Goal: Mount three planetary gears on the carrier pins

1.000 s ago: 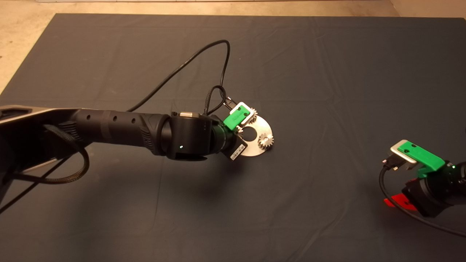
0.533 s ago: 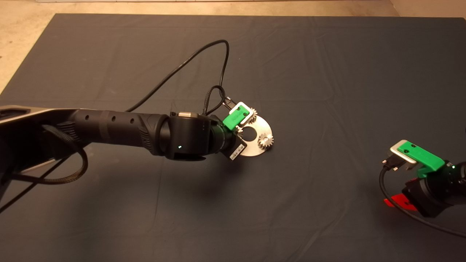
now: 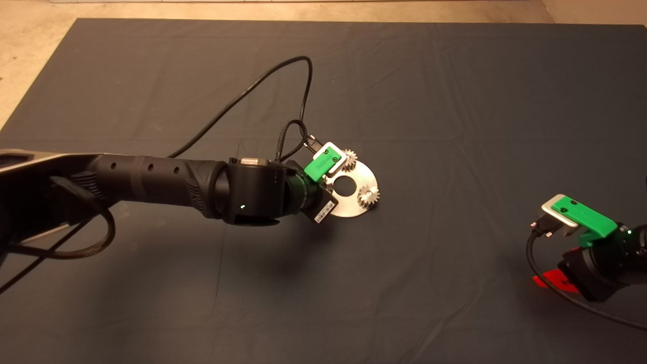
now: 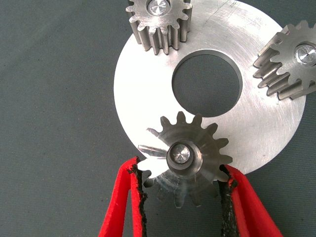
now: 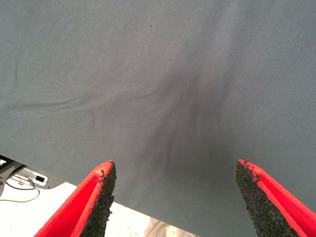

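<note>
A flat round silver disc (image 4: pixel 143 89) with a central hole lies near the middle of the mat (image 3: pixel 455 101). Three planetary gears sit on the carrier pins: one gear (image 4: pixel 159 19), a second gear (image 4: pixel 289 61) and a third gear (image 4: pixel 185 153), each with a pin tip showing in its bore. My left gripper (image 4: pixel 182 170) is shut, its red fingers (image 4: pixel 121 207) close on either side of the third gear. In the head view that gripper (image 3: pixel 326 162) covers the third gear, while two gears (image 3: pixel 349 155) (image 3: pixel 368 195) show on the disc (image 3: pixel 361 177). My right gripper (image 5: pixel 175 173) is open over bare mat.
The left arm's black cable (image 3: pixel 263 83) loops over the mat behind the disc. The right gripper (image 3: pixel 556 278) waits at the lower right edge with its own cable. Pale floor borders the mat at the far and left sides.
The left arm has drawn back a little to the left, away from the disc. Disc and gears have stayed put. The right arm has not moved.
</note>
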